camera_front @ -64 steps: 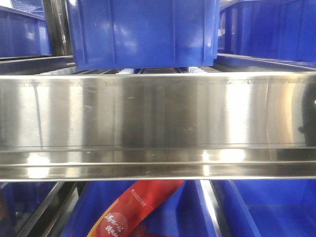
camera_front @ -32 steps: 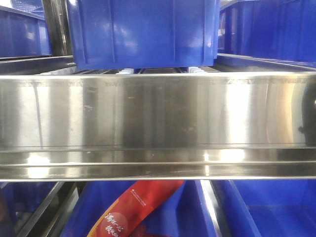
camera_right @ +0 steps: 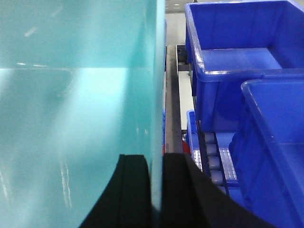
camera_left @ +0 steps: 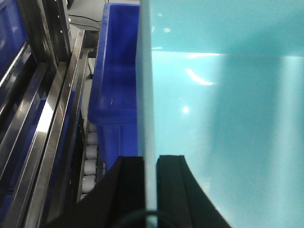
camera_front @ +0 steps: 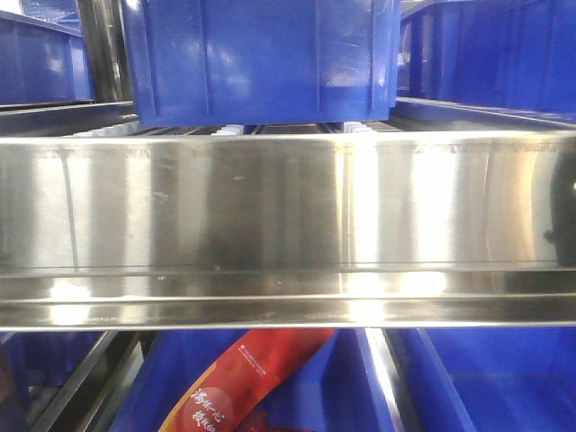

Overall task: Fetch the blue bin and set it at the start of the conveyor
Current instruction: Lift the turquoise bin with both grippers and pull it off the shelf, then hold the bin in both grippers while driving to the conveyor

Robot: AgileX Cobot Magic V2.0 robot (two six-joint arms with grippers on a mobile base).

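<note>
Left gripper [camera_left: 151, 190] and right gripper [camera_right: 156, 190] each pinch a wall of the blue bin [camera_left: 223, 123]; lifting level and together should clear the dark blue crates [camera_right: 228, 85] left and right.

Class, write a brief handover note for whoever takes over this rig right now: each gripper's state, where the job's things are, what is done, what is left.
Left gripper: shut on one side wall of the blue bin, a finger on each face.
Right gripper: shut on the other side wall, same way.
Bin: held between both arms, dark blue crates close beside it.
Conveyor start: not in any view.
Done: bin gripped.
Left: carry it to the conveyor start, set it down, release.
</note>
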